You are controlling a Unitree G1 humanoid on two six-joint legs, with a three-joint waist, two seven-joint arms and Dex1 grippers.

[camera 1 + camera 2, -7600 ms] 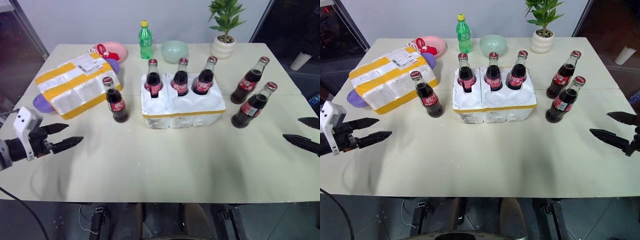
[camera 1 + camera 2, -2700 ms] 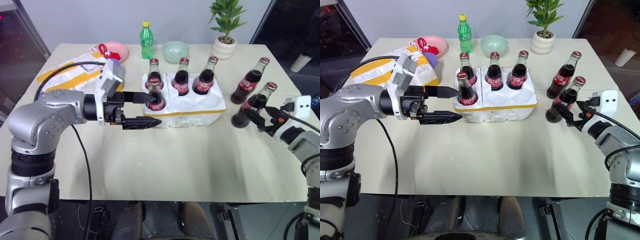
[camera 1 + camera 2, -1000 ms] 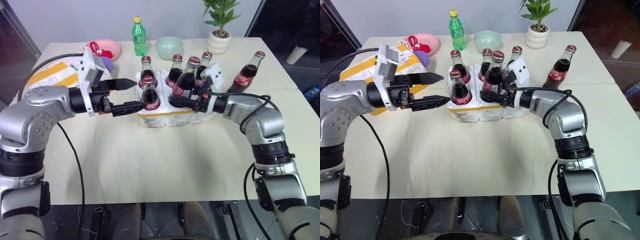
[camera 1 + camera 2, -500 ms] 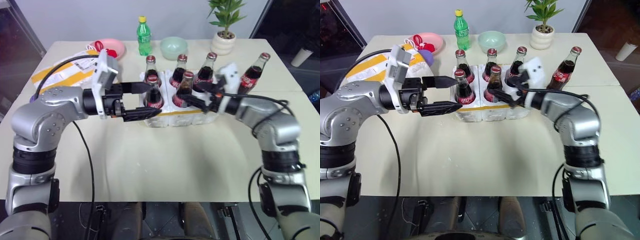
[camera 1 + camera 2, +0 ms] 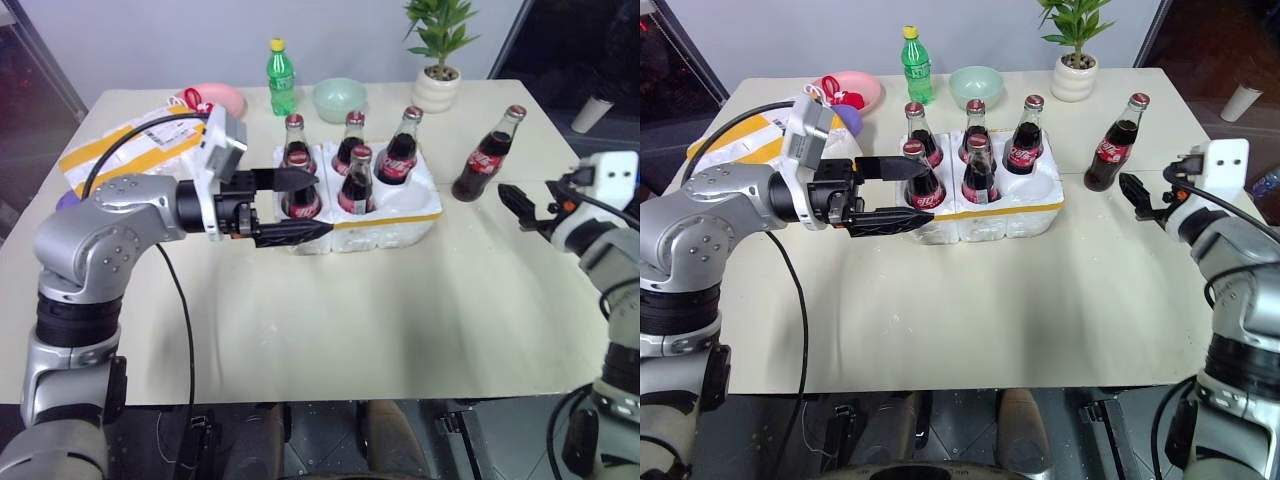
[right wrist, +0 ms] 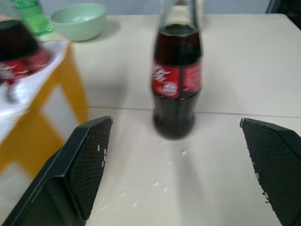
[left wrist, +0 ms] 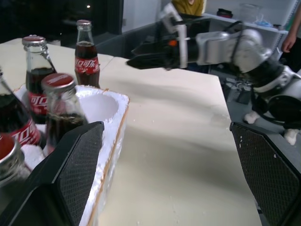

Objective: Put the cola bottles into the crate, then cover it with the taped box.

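Head views: five cola bottles (image 5: 358,181) stand in the crate (image 5: 390,215); the last bottle (image 5: 1111,143) stands alone on the table (image 5: 970,300).
Step in hand: loading, as I judge it; one front well of the crate is empty, and the covering is not yet begun.
Right gripper (image 5: 1132,191): fingers apart, holding nothing, pointed toward the last bottle, which stands just beyond the fingertips and between their lines in the right wrist view (image 6: 178,70).
Left gripper (image 5: 902,194): fingers apart, with the bottles in the crate all off to one side, not between them, and holding nothing so far as I can tell.
Next move: the right gripper likely needs to advance until the bottle body sits between the fingers, close on it below the neck, then carry it to the empty well (image 7: 96,106).
Bottle look: small glass, dark cola, red label with white script, red-silver cap; upright, smooth and round, so a grip should be square-on.
Crate look: white foam block, thin yellow band around it, rim slightly crumbly; white flecks lie on the table near the bottle.
Taped box (image 5: 125,148): wide yellow bands and a white label, lying behind the left arm, well apart from the crate, partly hidden.
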